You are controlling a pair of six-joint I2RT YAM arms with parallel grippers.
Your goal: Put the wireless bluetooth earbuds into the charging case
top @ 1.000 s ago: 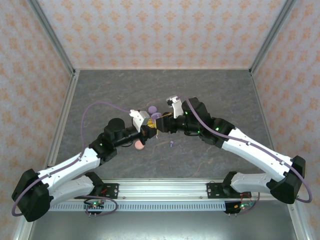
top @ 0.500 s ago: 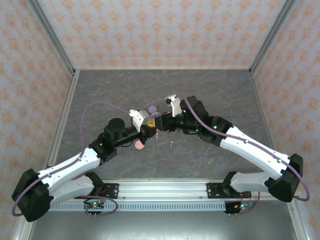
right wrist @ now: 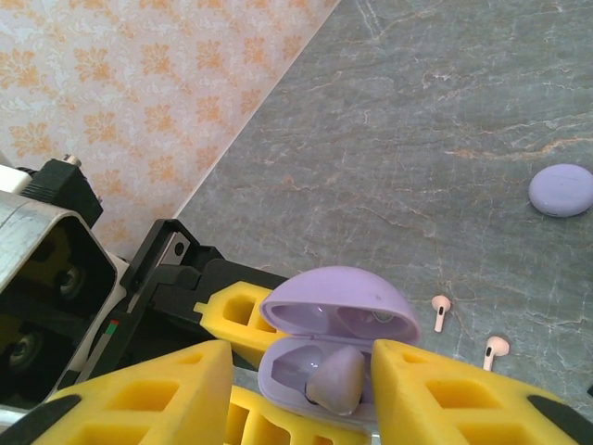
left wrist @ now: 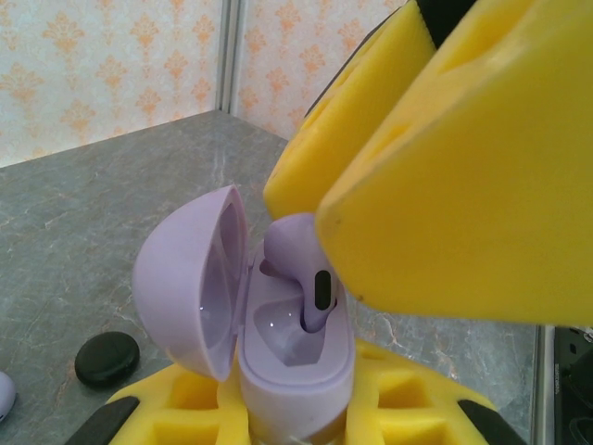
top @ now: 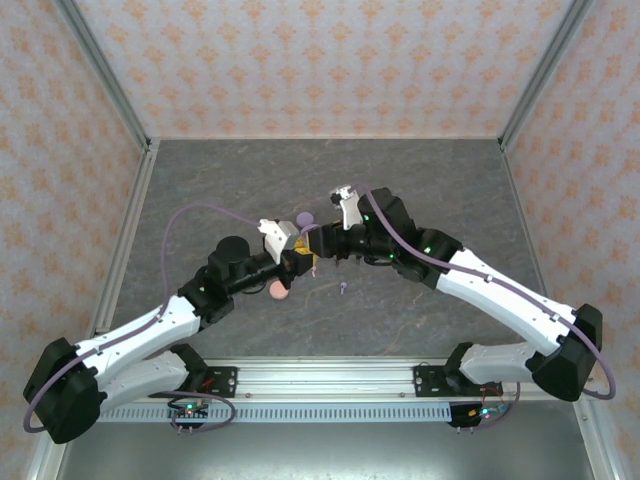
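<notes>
From above, the two arms meet over the middle of the tabletop (top: 430,180). The left gripper (top: 300,263) and right gripper (top: 321,243) are nearly tip to tip. Near them lie a black round case (top: 233,247) and a pink round case (top: 279,290), with a closed lilac case (top: 304,220) just beyond the grippers. A loose earbud (top: 344,288) lies on the tabletop on the near side of the right arm.

The left wrist camera shows the left gripper closed on the base of an open charging case (left wrist: 296,362), which it holds upright. The lid (left wrist: 185,278) is swung back to the left. The right gripper's yellow fingers (left wrist: 463,185) come in from above and stand part open beside a lilac earbud (left wrist: 298,250). Its stem points down into the case's near well but is not seated yet. I cannot tell whether the other well holds anything.

The right wrist camera shows the same earbud lying loose in the case's base. Further off on the tabletop are two pinkish-white earbuds (right wrist: 440,312).

The step in hand looks like the insertion itself. The next move probably calls for a short, straight push down with the stem lined up to the well. The right gripper would then back away, while the left gripper keeps the case steady.
</notes>
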